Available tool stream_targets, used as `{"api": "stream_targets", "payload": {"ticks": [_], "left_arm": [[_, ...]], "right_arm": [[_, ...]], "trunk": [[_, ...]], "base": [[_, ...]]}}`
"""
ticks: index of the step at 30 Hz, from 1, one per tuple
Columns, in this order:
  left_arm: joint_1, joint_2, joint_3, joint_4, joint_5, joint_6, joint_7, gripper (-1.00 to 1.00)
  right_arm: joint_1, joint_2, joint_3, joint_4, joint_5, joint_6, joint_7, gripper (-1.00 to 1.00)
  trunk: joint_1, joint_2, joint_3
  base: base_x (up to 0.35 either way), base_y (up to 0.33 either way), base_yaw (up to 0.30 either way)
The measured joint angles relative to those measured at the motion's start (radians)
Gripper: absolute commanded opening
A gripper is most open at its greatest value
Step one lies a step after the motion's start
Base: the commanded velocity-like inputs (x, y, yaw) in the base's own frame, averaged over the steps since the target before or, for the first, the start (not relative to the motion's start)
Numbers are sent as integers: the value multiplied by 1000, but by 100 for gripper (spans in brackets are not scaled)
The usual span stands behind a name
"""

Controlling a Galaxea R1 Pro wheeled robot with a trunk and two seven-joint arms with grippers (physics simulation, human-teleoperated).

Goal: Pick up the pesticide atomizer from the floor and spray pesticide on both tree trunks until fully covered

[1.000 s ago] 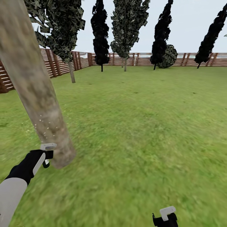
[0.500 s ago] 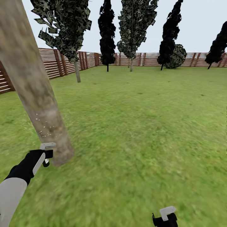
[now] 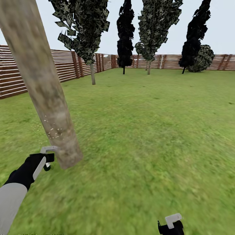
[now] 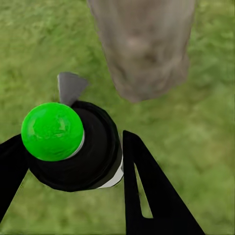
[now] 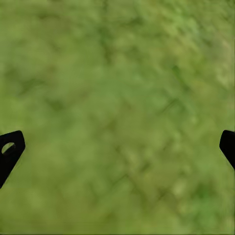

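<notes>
Two hands are in play, and only your left one is working. In the head view, your left hand [image 3: 48, 159] sits just beside the foot of the tree trunk [image 3: 42, 85], which leans across the left of the picture with a scatter of pale specks low on its bark. Your right hand [image 3: 172, 224] hangs low over the grass [image 3: 147, 137], well apart from the trunk. The fence [image 3: 65, 65] and the dark trees [image 3: 125, 36] stand far behind.

In the left wrist view, your left hand's fingers [image 4: 147, 191] are pinched on the pesticide atomizer [image 4: 73, 147], seen end-on with a bright green cap toward the camera and its nozzle toward the trunk base [image 4: 144, 46] — close, not touching. To spray well, I judge you should keep the nozzle square to the bark and sweep upward and around, since the specks sit only low down.

In the right wrist view, the fingers [image 5: 10, 152] of your right hand are spread wide at the picture's edges with nothing between them, above bare grass.

Against the earlier head pictures, the whole scene has slid rightward — the camera turned left, bringing more fence into sight. The left hand kept its place by the trunk.
</notes>
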Motion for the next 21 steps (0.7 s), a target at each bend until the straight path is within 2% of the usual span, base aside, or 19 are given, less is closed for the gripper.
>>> {"api": "stream_targets", "payload": {"ticks": [3,7,8,12,15,21], "left_arm": [[-28,8,-1,-3,-3,10,-7,-100],[-141,14,-3,-12,-10,23,-12,-100],[-165,13,-4,-13,-8,53,-14,-100],[-165,19,-2,-33,-13,69,-12,-100],[-159,29,-2,-87,-11,73,-9,-100],[-157,28,-2,-92,-9,70,-8,-100]], "right_arm": [[0,0,0,-1,0,0,0,100],[0,-2,-1,-2,0,-1,0,100],[0,-3,-2,-2,0,-1,0,100],[0,-2,-2,-2,0,0,0,100],[0,-2,-2,-2,0,0,0,100],[0,-2,-2,-2,0,0,0,100]], "trunk": [[0,0,0],[0,0,0],[0,0,0],[0,0,0],[0,0,0],[0,0,0]], "base": [[12,-2,271],[0,0,40],[0,0,2],[15,0,0],[226,-106,0],[233,-183,0]]}}
